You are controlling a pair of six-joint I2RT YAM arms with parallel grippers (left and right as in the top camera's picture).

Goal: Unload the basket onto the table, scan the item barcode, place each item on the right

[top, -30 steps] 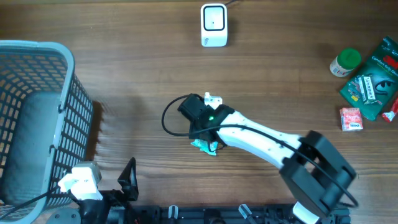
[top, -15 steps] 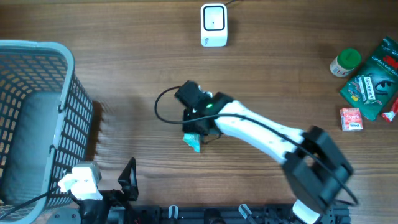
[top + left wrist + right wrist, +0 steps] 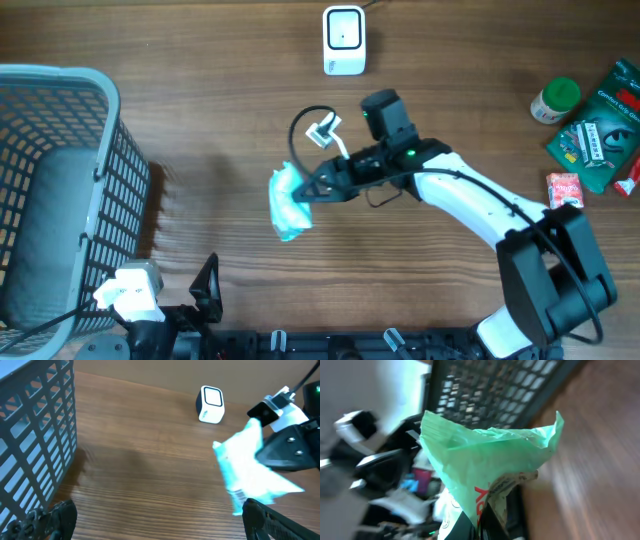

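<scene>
1. Overhead: right gripper [image 3: 312, 190] pinches teal packet [image 3: 287, 205] near table [image 3: 200, 100] centre, right of basket [image 3: 60, 150], well apart from scanner [image 3: 343, 40].
2. Left wrist: left gripper [image 3: 160, 527] fingers spread wide, empty; packet at right, off the tabletop.
3. Right wrist: jaws pressed together on packet's lower edge; basket blurred behind.

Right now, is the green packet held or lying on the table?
Held: right end effector shut on the green packet, clear of the table.

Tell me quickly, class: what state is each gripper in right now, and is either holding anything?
Left gripper: open, holding nothing.
Right gripper: shut on the pale green packet.
</scene>
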